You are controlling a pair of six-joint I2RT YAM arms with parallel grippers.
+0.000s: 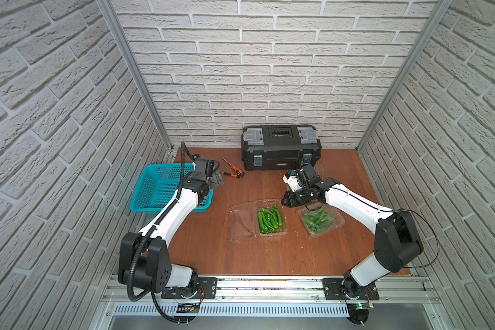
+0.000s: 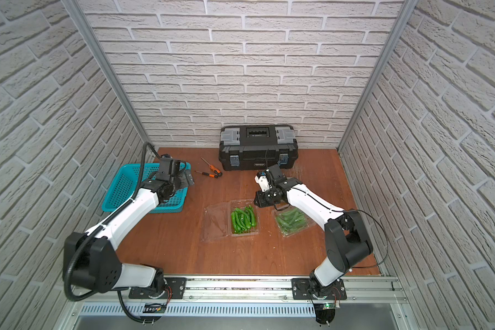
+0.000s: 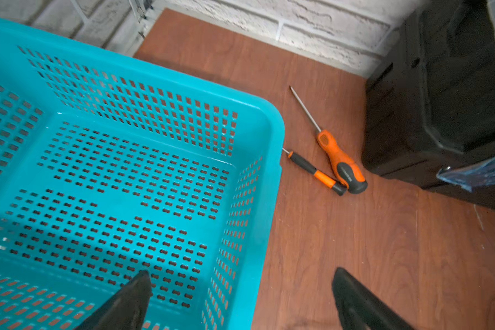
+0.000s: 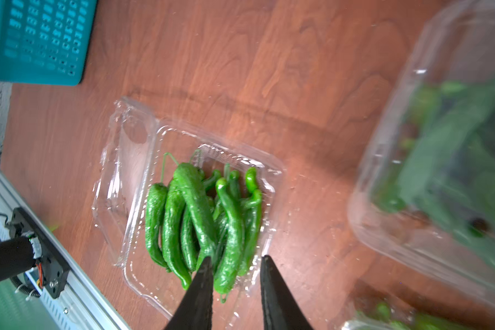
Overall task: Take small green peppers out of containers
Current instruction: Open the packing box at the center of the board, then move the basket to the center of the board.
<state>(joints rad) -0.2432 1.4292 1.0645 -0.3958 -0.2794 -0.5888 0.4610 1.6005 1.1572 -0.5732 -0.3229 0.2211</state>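
Note:
Several small green peppers (image 1: 269, 219) (image 4: 197, 217) lie in a clear container (image 1: 270, 235) at mid-table. Its lid (image 1: 242, 223) is folded flat to the left. A second container (image 1: 320, 221) (image 2: 292, 221), closed and holding peppers, sits to its right, partly under my right forearm. My right gripper (image 1: 285, 201) (image 4: 237, 258) hovers over the far edge of the open container. Its jaws stand a little apart with nothing gripped. A blurred clear container (image 4: 440, 171) with green inside fills one side of the right wrist view. My left gripper (image 1: 216, 181) (image 3: 240, 273) is wide open and empty above the basket's rim.
A teal perforated basket (image 1: 155, 188) (image 3: 112, 177) stands at the left with nothing inside. A black toolbox (image 1: 280, 148) sits against the back wall. Two orange-and-black screwdrivers (image 1: 235, 171) (image 3: 337, 163) lie between basket and toolbox. Brick walls close in three sides.

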